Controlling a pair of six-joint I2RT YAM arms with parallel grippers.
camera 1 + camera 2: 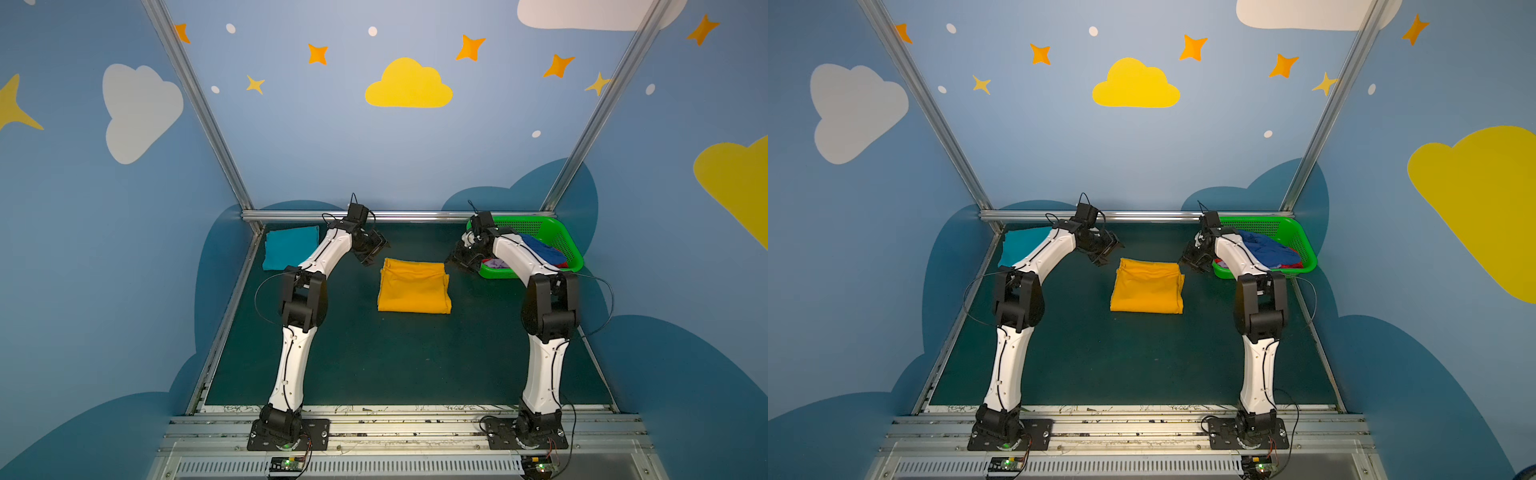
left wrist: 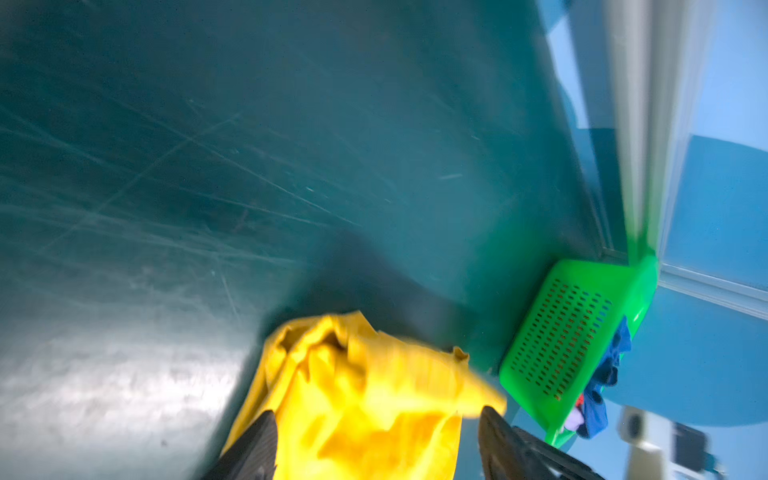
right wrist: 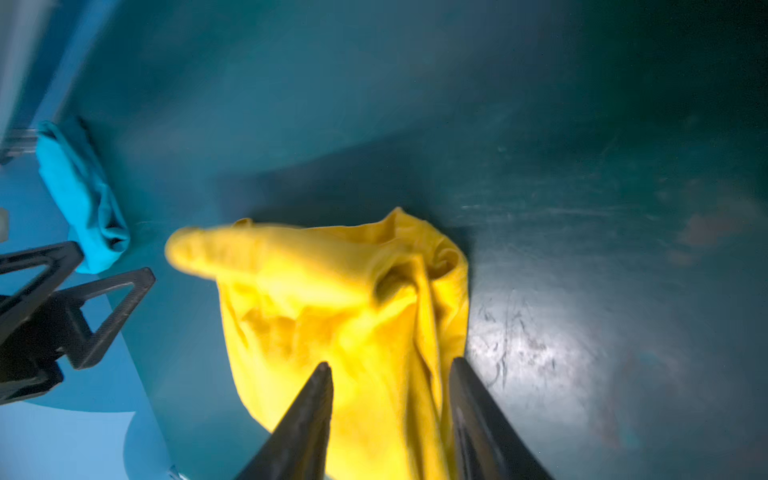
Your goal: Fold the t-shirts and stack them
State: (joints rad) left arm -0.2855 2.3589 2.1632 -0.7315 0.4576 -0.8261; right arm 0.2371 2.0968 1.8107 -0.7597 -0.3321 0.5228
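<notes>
A mustard-yellow t-shirt [image 1: 414, 286] [image 1: 1147, 286] lies folded into a rough rectangle mid-table, its far edge rumpled. My left gripper [image 1: 372, 249] [image 2: 378, 411] hovers just off its far left corner, jaws wide apart, nothing between them. By the far right corner my right gripper [image 1: 459, 259] [image 3: 390, 361] is open too, with the yellow cloth [image 3: 332, 299] lying beyond its fingertips. A teal t-shirt [image 1: 291, 247] [image 3: 83, 195] sits folded at the back left corner. Blue [image 1: 540, 247], red [image 1: 561, 264] and lavender [image 1: 494, 263] t-shirts lie crumpled in the basket.
The green perforated basket [image 1: 525, 226] [image 2: 569, 332] stands at the back right corner, right behind my right arm. Aluminium rails [image 1: 395, 215] edge the dark green table [image 1: 395, 365] at the back and sides.
</notes>
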